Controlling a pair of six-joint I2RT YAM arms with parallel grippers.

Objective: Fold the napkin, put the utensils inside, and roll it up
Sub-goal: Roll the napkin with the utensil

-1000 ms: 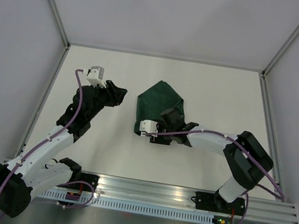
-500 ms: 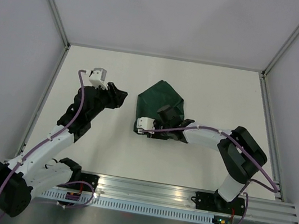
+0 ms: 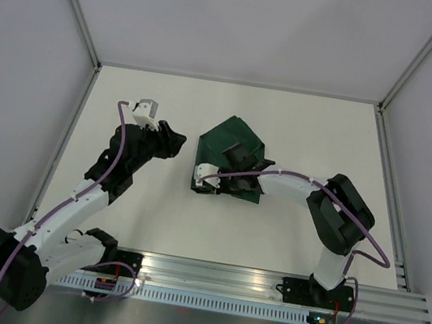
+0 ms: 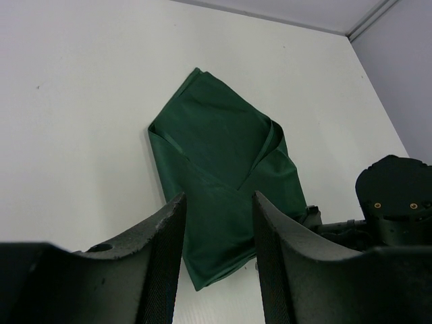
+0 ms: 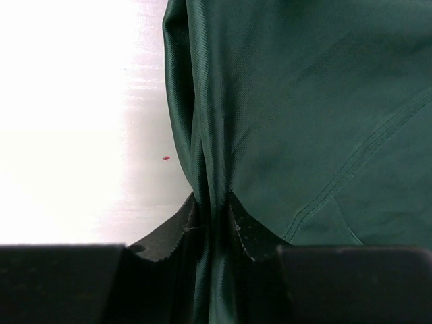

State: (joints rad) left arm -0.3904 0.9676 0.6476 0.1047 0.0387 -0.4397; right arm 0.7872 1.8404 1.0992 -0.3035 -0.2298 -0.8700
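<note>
The dark green napkin [image 3: 231, 144] lies folded in a bundle on the white table, with flaps laid over each other; it also shows in the left wrist view [image 4: 216, 162]. My right gripper [image 3: 230, 174] lies low across the napkin's near part and is shut on a bunched fold of the cloth [image 5: 212, 196]. My left gripper [image 3: 172, 140] is open and empty, held above the table left of the napkin, apart from it; its fingers [image 4: 165, 236] frame the cloth. The fork is hidden or out of view.
White walls with metal corner posts close the table at the back and both sides. An aluminium rail [image 3: 262, 283] runs along the near edge by the arm bases. A tiny red speck [image 5: 165, 158] lies on the table beside the napkin.
My right gripper has slid left and toward the back over the napkin's near part, its arm stretching out. The napkin's near edge has barely shifted. The left arm has barely moved.
</note>
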